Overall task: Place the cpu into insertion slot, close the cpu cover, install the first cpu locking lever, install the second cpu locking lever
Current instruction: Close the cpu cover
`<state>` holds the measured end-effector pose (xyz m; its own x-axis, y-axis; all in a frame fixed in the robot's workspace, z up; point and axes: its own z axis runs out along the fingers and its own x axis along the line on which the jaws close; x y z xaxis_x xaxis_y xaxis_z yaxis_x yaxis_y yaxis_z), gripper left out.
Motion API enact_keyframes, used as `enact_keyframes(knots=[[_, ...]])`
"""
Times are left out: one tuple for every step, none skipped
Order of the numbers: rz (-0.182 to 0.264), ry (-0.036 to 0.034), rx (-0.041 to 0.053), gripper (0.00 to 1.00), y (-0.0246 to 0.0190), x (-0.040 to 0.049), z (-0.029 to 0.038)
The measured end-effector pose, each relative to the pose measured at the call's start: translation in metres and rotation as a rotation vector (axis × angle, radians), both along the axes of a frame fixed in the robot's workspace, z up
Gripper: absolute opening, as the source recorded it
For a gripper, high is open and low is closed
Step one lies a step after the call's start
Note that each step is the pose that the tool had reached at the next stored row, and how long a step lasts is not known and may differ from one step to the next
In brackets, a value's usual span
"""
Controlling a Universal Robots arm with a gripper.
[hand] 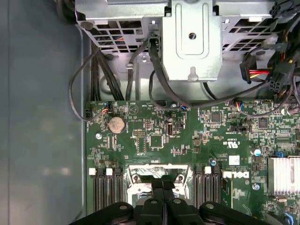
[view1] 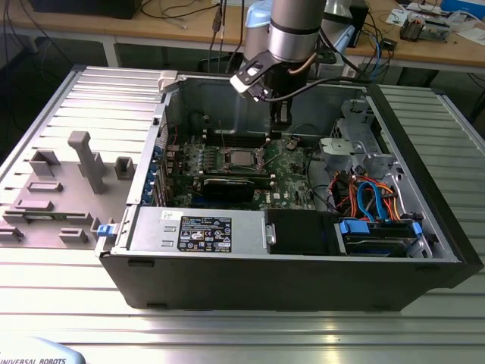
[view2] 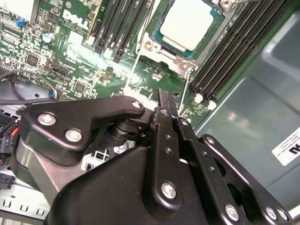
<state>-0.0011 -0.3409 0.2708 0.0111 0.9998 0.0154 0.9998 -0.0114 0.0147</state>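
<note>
Chip (view2: 187, 21) seated in its socket (view2: 149, 45) on the green board (view2: 70, 51), the gripper (view2: 161, 98) hovers just beside it with jaws pinched together on nothing, apparently at the locking stage, which calls for catching a thin wire lever (view2: 187, 91) precisely.

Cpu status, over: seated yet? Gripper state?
Gripper shut, empty. Cpu seated in insertion slot, fingertips hovering off to its side. Nothing lying on the chip.
</note>
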Motion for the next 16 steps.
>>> enact_keyframes(knots=[[0.0, 0.0, 0.0001, 0.11, -0.0003, 0.0012, -0.0002], [0.0, 0.0002, -0.0001, 0.11, -0.0003, 0.0036, -0.0004], [0.0, 0.0002, 0.0, 0.11, -0.0003, 0.006, -0.0006], [0.0, 0.0003, 0.0, 0.11, -0.0003, 0.0086, -0.0009], [0.0, 0.0003, 0.0, 0.11, -0.0003, 0.0109, -0.0011], [0.0, 0.0003, 0.0001, 0.11, -0.0003, 0.0144, -0.0015], [0.0, 0.0004, 0.0, 0.11, -0.0003, 0.0167, -0.0018], [0.0, 0.0004, 0.0001, 0.11, -0.0003, 0.0191, -0.0021], [0.0, 0.0006, 0.0001, 0.11, -0.0003, 0.0222, -0.0027], [0.0, 0.001, 0.0001, 0.11, -0.0003, 0.0269, -0.0036], [0.0, 0.0014, 0.0, 0.11, -0.0003, 0.0298, -0.0042], [0.0, 0.0017, 0.0, 0.11, -0.0003, 0.0324, -0.0048], [0.0, 0.0023, 0.0, 0.11, -0.0003, 0.0349, -0.0058], [0.0, 0.0024, 0.0, 0.11, -0.0003, 0.0357, -0.0074], [0.0, 0.0031, 0.0001, 0.11, -0.0003, 0.0373, -0.0107], [0.0, 0.004, 0.0001, 0.11, -0.0003, 0.0385, -0.014]])
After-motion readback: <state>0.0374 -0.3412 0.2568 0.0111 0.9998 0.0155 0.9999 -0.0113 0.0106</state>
